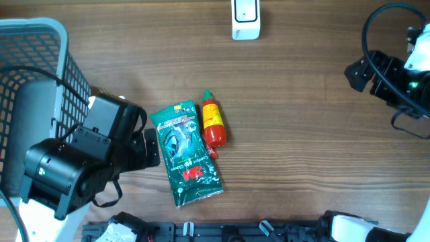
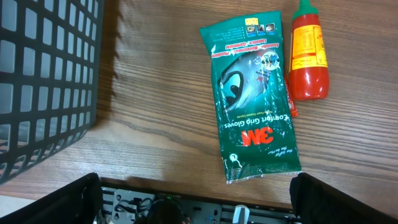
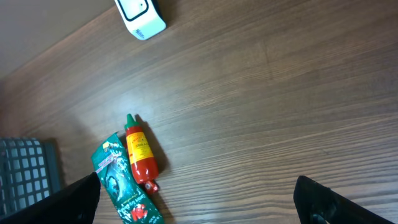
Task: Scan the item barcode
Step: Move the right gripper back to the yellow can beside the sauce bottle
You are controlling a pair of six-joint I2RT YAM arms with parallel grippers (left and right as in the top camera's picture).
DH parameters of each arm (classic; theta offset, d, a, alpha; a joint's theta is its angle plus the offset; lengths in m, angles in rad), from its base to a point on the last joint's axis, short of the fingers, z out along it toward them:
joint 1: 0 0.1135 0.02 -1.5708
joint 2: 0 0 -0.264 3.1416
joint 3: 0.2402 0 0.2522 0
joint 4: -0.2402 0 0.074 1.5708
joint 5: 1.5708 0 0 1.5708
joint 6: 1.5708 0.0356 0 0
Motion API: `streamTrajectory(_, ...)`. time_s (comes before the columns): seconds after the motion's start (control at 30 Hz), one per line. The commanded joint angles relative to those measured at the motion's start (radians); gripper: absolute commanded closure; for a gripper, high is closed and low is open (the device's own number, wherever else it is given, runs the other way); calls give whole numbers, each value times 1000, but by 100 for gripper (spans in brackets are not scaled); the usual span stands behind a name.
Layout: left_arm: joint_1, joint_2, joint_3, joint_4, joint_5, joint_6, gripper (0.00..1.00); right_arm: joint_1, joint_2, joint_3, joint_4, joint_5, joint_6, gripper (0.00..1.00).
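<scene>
The green pack (image 1: 186, 153), printed "3M Comfort Grip Gloves", lay flat mid-table, touching a red bottle (image 1: 213, 121) whose yellow label was too small to read. The white scanner (image 1: 245, 19) stood well apart at the far edge. The left gripper (image 2: 199, 200) hung wide and empty near the pack, beside a basket (image 1: 40, 60). The right gripper (image 3: 199, 202) was also wide and empty.

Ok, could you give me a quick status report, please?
Left gripper open, right gripper open. Glove packet, sauce bottle lying untouched. White scanner far side, unobstructed.
</scene>
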Motion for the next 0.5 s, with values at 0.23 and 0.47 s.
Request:
streamTrajectory(0.23,3,-2,8,0,-12,-10,0,5,-40,-53,0,19,-34,0)
streamTrajectory(0.47,3,-2,8,0,-12,-10,0,5,-70,-162,0,15,-34,0)
